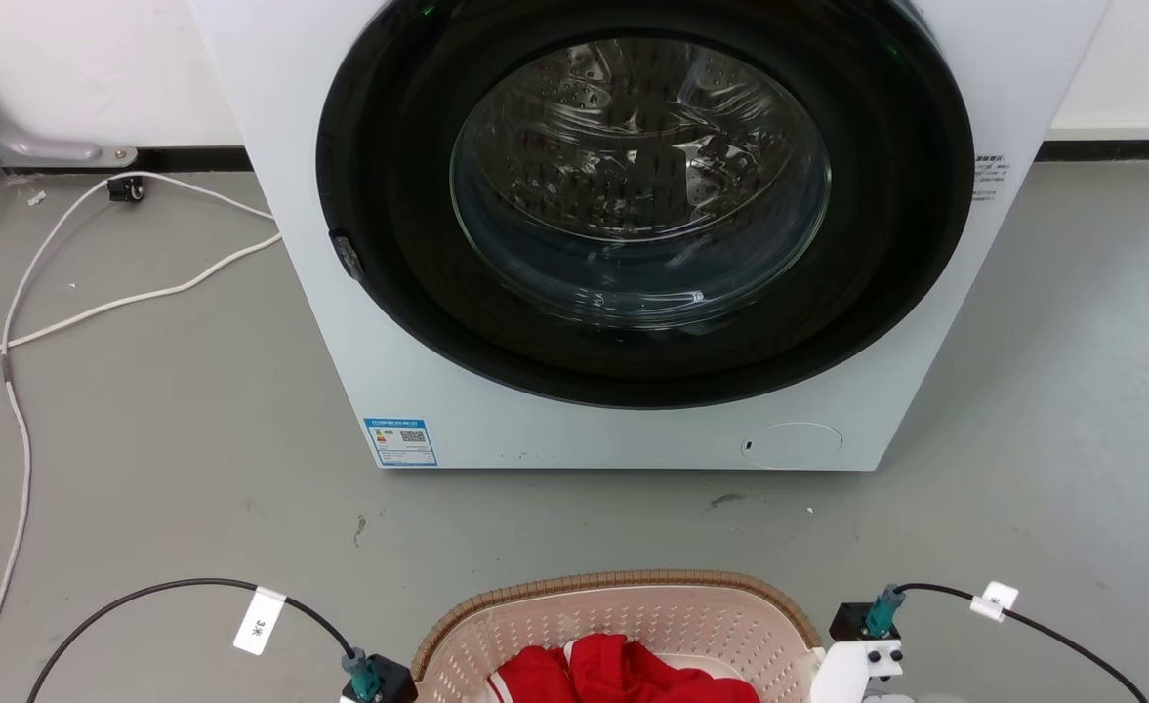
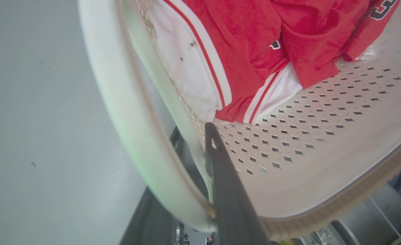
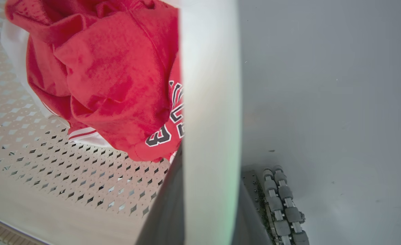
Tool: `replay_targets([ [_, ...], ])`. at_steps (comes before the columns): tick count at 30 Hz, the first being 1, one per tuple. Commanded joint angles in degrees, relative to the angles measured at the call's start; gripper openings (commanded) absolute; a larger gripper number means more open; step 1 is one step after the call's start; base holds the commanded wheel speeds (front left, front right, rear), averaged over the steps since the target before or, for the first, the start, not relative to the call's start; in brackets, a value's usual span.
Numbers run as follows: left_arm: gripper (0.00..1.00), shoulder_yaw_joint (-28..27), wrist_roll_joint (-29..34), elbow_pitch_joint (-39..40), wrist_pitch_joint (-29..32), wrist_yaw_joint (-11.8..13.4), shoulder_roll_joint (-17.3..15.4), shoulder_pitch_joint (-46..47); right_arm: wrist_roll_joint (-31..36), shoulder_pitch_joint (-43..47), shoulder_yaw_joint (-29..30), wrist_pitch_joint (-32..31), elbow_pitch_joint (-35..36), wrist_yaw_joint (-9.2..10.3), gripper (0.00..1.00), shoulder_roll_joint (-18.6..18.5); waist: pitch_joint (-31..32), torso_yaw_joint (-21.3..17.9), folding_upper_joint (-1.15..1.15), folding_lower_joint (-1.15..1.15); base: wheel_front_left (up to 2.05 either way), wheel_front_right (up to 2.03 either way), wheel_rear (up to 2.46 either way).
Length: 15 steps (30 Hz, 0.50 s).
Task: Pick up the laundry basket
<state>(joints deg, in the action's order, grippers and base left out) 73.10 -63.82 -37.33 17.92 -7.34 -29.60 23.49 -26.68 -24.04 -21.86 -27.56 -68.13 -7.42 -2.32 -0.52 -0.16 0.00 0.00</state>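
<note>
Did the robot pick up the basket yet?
Done: the left gripper and right gripper are at the basket. In hand: each straddles a white handle; squeezing or not, I cannot tell. Left: the lift; I can't see it off the floor yet.

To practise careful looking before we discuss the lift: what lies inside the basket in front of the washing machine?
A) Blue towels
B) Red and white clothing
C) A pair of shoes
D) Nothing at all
B: red clothing with white stripes lies against the perforated inside of the basket.
</note>
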Motion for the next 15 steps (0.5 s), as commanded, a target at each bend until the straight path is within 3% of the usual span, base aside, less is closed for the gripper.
replay_targets([
  [1, 0.0, 0.4, 0.7, -0.2, 0.2, -0.1, -1.4, -1.0, -0.3, 0.4, 0.3, -0.1, 0.5, -0.11, 0.0, -1.0, 0.1, 0.0, 0.0, 0.0, 0.0, 0.0, 0.0],
  [15, 0.0, 0.3, 0.5, -0.8, 0.1, 0.3, -1.3, -1.3, 0.1, 3.0, 1.7, -1.1, 1.6, -0.07, 0.0, -1.1, 1.0, -0.7, 0.0, 0.0, 0.0, 0.0, 0.0],
])
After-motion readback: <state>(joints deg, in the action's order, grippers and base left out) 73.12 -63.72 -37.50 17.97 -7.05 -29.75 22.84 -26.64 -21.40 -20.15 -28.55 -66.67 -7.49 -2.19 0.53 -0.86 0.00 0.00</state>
